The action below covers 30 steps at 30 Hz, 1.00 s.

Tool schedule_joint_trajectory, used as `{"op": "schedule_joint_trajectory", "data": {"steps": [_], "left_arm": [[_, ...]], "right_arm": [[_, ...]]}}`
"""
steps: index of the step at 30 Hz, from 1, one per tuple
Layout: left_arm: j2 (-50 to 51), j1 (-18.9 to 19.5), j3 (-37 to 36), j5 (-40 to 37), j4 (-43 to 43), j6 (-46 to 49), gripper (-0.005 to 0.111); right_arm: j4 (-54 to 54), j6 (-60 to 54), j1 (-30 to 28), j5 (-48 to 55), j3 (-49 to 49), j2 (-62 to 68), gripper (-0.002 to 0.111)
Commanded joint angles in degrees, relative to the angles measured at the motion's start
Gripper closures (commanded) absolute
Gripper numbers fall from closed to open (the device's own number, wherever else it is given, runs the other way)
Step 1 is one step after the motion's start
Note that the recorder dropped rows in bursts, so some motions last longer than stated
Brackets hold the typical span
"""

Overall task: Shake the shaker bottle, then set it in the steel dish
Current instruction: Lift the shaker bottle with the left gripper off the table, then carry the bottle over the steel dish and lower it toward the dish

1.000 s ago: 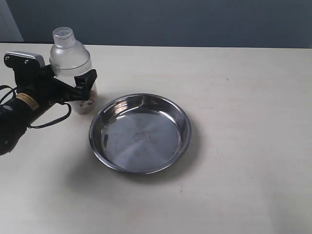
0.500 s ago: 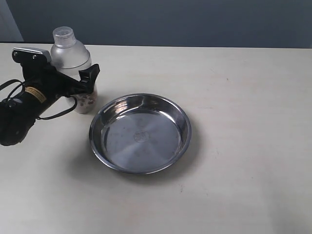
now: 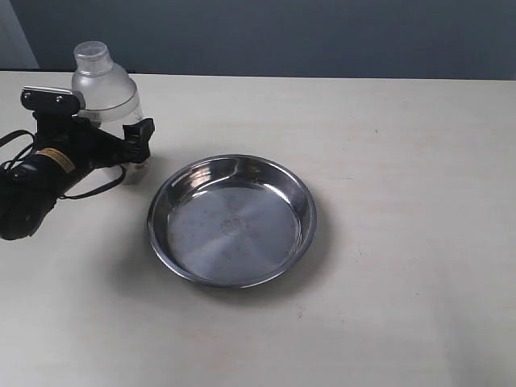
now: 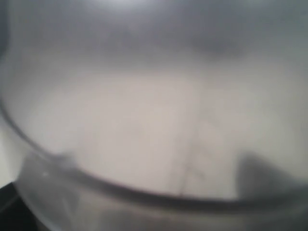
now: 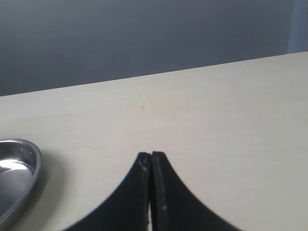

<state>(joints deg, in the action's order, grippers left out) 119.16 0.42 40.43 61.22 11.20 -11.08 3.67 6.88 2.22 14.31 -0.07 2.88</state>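
The frosted shaker bottle stands at the table's far left, domed top and round cap up, leaning slightly left. My left gripper is shut round its lower body, and one black finger shows in front of the bottle. Brown beads barely show below that finger. In the left wrist view the bottle's blurred frosted wall fills the frame and hides the fingers. The steel dish lies to the right of the bottle with nothing in it. My right gripper is shut on nothing, above bare table, with the steel dish's rim off to one side.
The left arm's black body and cable lie over the table's left edge. A dark blue wall runs behind the light tabletop. My right arm does not show in the exterior view.
My left gripper and the shaker bottle have shifted to the left and slightly back, and the bottle now leans a little more. The dish has not moved.
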Motion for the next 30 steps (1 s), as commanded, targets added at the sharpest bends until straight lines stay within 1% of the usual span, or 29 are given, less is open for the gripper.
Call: {"op": "schedule_joint_trajectory", "data": {"steps": [1, 5, 8, 9, 13, 17, 19, 22, 26, 28, 30], "left_arm": [[0.1, 0.0, 0.1, -0.8, 4.2, -0.9, 0.073], [0.1, 0.0, 0.1, -0.8, 5.3, -0.9, 0.090], [0.1, 0.0, 0.1, -1.4, 5.4, -0.9, 0.105], [0.1, 0.0, 0.1, -1.6, 5.4, -0.9, 0.106], [-1.3, 0.0, 0.1, -2.5, 5.4, -2.8, 0.106], [-7.0, 0.0, 0.1, -4.5, 5.3, -3.5, 0.106], [-12.1, -0.2, 0.1, -7.6, 5.4, -3.9, 0.106], [-20.7, -1.1, 0.1, -14.7, 5.3, -4.7, 0.106], [-33.8, -4.0, 0.1, -25.2, 5.5, -8.5, 0.106], [-39.8, -6.4, 0.1, -28.3, 6.5, -10.0, 0.106], [-46.1, -10.3, 0.1, -30.6, 6.5, -10.6, 0.106]], "right_arm": [[-0.1, -0.2, 0.1, -0.7, 0.1, 0.1, 0.109], [-0.1, -0.2, 0.1, -0.8, 0.1, 0.1, 0.109], [-0.1, -0.2, 0.1, -0.8, 0.1, 0.1, 0.109], [-0.1, -0.2, 0.1, -0.8, 0.1, 0.1, 0.109], [-0.1, -0.2, 0.1, -0.8, 0.1, 0.1, 0.109], [-0.1, -0.2, 0.1, -0.8, 0.1, 0.1, 0.109], [-0.1, -0.2, 0.1, -0.8, 0.1, 0.1, 0.109], [-0.1, -0.2, 0.1, -0.7, 0.1, 0.1, 0.109], [-0.1, -0.2, 0.1, -0.7, 0.1, 0.1, 0.109], [-0.1, -0.2, 0.1, -0.7, 0.1, 0.1, 0.109], [-0.1, -0.2, 0.1, -0.7, 0.1, 0.1, 0.109]]}}
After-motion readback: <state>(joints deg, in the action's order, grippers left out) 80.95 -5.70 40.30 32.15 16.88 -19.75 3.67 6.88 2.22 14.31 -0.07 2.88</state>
